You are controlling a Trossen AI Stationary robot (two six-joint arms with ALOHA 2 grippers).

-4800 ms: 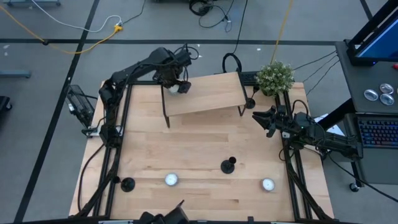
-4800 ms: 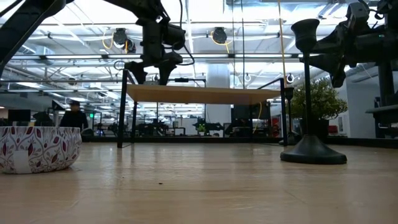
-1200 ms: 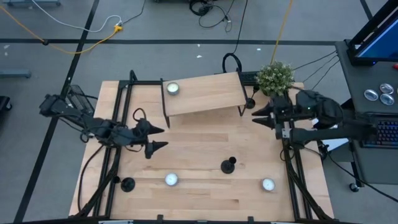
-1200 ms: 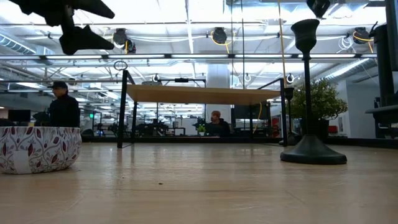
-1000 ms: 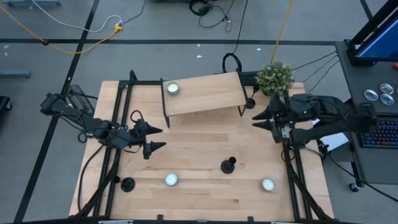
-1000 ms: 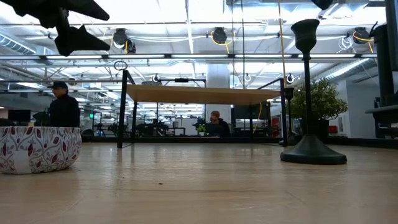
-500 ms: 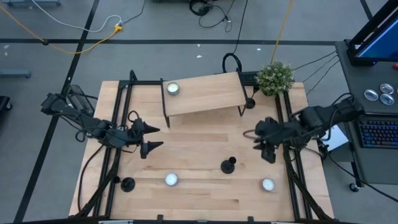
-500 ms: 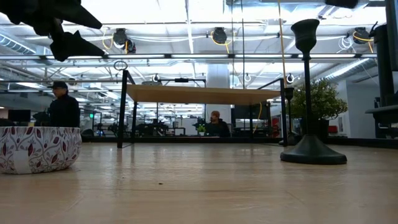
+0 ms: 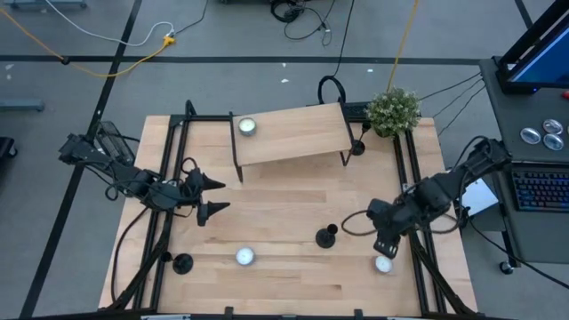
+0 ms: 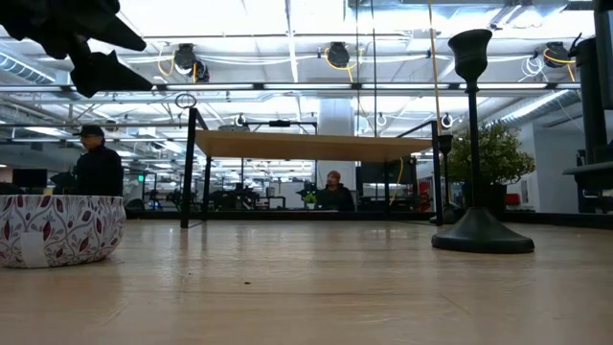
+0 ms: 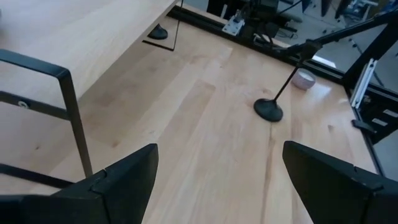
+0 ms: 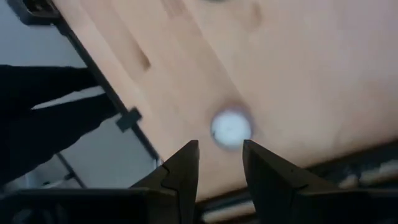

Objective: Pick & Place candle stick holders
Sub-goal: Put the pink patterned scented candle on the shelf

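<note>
Right gripper (image 9: 384,245) over small white round candle (image 9: 383,264), jaws narrowly parted, empty.
Likely lining up a pick. Matte-black candle stick holder (image 9: 326,236) stands mid-table; left gripper (image 9: 210,196) waits wide open.

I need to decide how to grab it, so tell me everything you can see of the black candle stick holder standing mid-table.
The candle stick holder is matte black: a round flat base, a thin upright stem and a small cup on top, best seen in the low view. It stands upright on the bare wooden table, in front of the small raised shelf, touching nothing but the tabletop. No candle sits in it. The right hand hovers off to one side, over a white tealight, not over the holder.
</note>
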